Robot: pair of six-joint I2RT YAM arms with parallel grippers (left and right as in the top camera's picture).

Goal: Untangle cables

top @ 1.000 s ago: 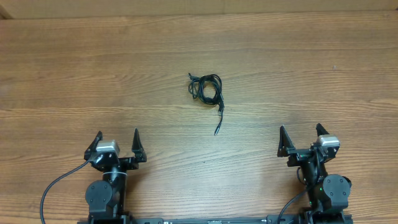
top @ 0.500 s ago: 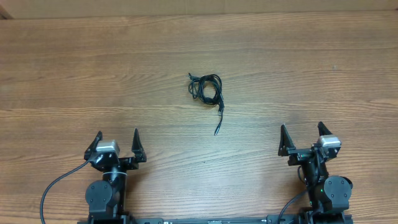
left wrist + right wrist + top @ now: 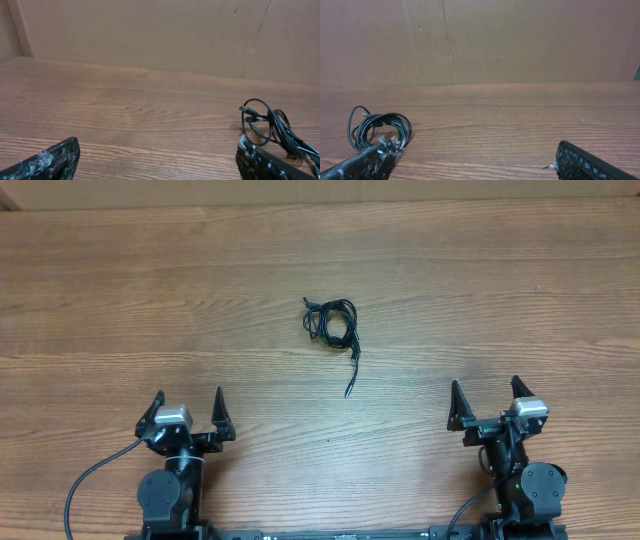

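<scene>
One knot of cables [image 3: 338, 328], strand count unclear

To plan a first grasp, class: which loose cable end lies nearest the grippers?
The long straight tail, running out of the coil toward the robot. The other end is only a short stub on the coil's far side.

One small tangled bundle of thin black cables [image 3: 332, 323] out there, and how many cords are inside, can't tell. Two black two-finger grippers: left gripper [image 3: 189, 395], right gripper [image 3: 484, 385]. One brown wooden table [image 3: 120, 280] under it all.
</scene>
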